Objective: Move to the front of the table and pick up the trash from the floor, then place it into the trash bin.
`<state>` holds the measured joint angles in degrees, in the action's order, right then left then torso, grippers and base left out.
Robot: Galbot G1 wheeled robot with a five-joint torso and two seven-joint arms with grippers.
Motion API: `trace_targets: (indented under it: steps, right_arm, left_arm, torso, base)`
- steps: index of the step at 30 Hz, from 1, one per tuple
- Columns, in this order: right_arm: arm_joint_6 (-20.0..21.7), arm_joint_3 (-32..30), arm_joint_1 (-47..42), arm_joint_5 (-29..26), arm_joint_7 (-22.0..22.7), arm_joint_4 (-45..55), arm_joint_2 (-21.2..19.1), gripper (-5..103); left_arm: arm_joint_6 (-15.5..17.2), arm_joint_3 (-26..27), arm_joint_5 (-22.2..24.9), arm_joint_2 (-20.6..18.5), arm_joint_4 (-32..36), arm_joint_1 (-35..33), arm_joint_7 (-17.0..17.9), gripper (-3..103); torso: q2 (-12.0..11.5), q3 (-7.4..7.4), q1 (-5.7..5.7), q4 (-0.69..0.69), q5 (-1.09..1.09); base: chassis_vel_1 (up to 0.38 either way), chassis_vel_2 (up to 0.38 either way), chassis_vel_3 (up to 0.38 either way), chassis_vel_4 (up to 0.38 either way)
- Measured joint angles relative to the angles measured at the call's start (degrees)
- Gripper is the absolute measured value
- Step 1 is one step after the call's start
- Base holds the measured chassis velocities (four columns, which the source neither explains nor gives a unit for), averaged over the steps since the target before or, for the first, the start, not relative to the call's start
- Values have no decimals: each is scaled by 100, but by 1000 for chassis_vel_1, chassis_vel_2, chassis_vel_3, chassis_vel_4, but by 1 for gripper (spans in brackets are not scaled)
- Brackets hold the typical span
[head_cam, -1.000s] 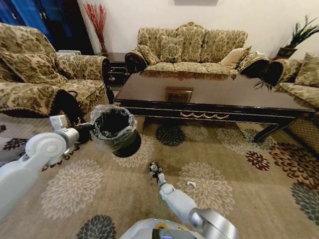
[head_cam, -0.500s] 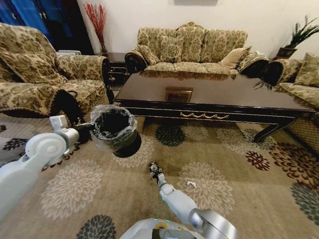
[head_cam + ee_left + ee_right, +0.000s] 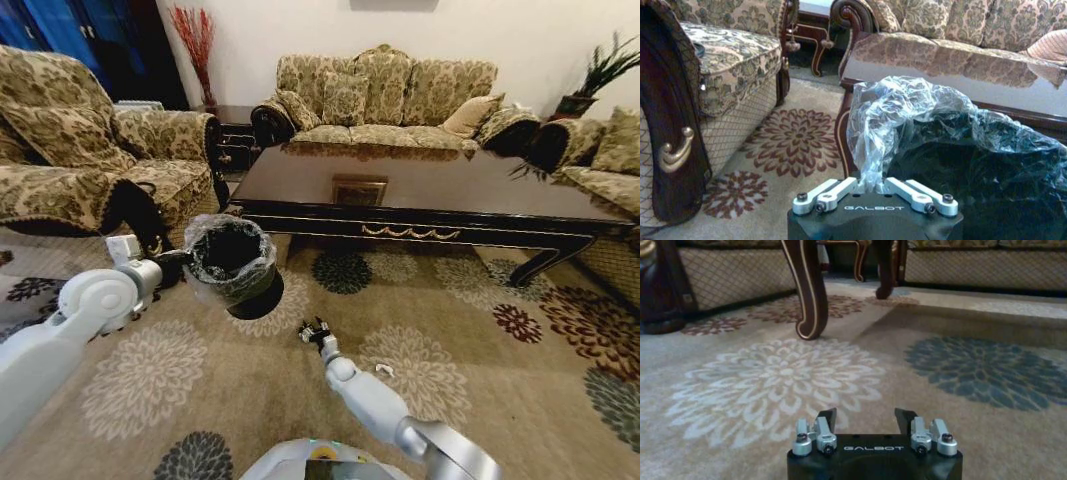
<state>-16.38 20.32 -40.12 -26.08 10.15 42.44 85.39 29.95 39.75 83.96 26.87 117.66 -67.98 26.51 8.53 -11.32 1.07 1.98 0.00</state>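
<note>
The trash bin (image 3: 228,262), black with a crinkly clear bag over its rim, hangs above the carpet in front of the table's (image 3: 430,190) left end. My left gripper (image 3: 176,257) is shut on its bag-lined rim; the left wrist view shows the gripper (image 3: 873,186) pinching the plastic of the bin (image 3: 960,160). My right gripper (image 3: 315,331) is low over the carpet, open, with nothing between its fingers (image 3: 827,416). One white scrap of trash (image 3: 384,369) lies on the carpet just right of the right forearm.
Patterned sofas ring the table: an armchair (image 3: 80,150) at left, a sofa (image 3: 385,95) behind, another seat (image 3: 605,160) at right. A curved table leg (image 3: 807,290) stands ahead of the right gripper. Open flowered carpet (image 3: 480,400) lies before the table.
The right gripper has edged a little toward the table and its fingers now look spread. The left arm has shifted slightly with the bin.
</note>
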Motion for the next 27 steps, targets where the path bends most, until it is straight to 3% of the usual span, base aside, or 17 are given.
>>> trace_targets:
  steps: [2,5,9,27]
  right_arm:
    - [0,-30,-6,17,-6,-70,61,60]
    - [71,2,-18,24,-12,-248,238,81]
    - [137,92,-27,8,-27,-410,392,96]
    - [234,71,121,53,-24,-978,681,100]
  left_arm:
    - [0,-32,-11,0,-6,12,-1,4]
    - [-1,-39,-22,-11,-17,21,-1,4]
    - [-2,99,-11,-26,4,-65,-3,4]
    - [-2,274,24,-38,66,-176,-4,4]
  torso:
    - [0,0,0,3,1]
    - [0,0,0,5,0]
    - [0,0,0,3,0]
    - [0,0,0,3,0]
  base:
    - [0,0,0,0]
    - [0,0,0,0]
    - [0,0,0,0]
    - [0,0,0,0]
